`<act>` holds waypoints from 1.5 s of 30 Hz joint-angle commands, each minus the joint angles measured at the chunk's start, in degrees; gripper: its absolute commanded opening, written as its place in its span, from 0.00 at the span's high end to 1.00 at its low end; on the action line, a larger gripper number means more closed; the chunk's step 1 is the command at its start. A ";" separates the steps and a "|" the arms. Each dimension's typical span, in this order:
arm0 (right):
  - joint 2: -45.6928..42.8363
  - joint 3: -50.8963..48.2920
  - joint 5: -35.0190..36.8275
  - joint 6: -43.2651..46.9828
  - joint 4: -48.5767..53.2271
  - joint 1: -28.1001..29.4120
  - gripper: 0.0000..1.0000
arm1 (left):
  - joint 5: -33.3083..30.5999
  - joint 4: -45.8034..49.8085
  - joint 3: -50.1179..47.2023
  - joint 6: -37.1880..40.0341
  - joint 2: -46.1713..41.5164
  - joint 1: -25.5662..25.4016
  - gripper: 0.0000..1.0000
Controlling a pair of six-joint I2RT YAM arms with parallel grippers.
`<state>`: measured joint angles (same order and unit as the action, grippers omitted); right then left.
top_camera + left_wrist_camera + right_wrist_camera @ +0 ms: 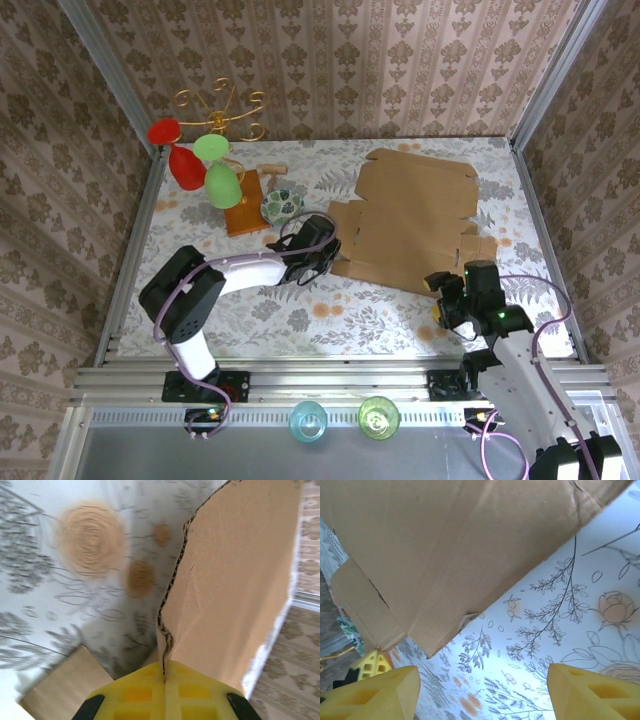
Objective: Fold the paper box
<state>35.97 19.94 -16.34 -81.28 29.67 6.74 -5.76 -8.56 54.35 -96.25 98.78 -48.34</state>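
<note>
The paper box (415, 220) lies unfolded and mostly flat on the flowered table, a large brown cardboard sheet with flaps and tabs. My left gripper (326, 250) is at its left edge. In the left wrist view the yellow fingers (150, 695) are pressed together on the corrugated edge of a flap (235, 580), which rises from the table. My right gripper (447, 297) hovers at the box's near right corner. Its fingers (385, 690) stand wide apart over bare tablecloth, with the cardboard (460, 545) just beyond them and nothing between them.
A small wooden board (246, 207) with a patterned round object (283, 205) beside it sits left of the box. A gold rack holds red and green goblets (205, 160) at the back left. Two glasses (308, 421) (378, 416) stand on the front rail. Walls enclose the table.
</note>
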 commanded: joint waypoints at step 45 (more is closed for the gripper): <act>20.59 1.44 25.43 -16.94 -38.72 14.82 0.83 | 6.31 6.80 4.79 -5.63 -7.30 1.64 1.00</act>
<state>58.48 17.91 5.17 -99.61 -11.75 21.65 0.03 -4.32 58.52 -100.92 93.89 -46.83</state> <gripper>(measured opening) 0.214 0.061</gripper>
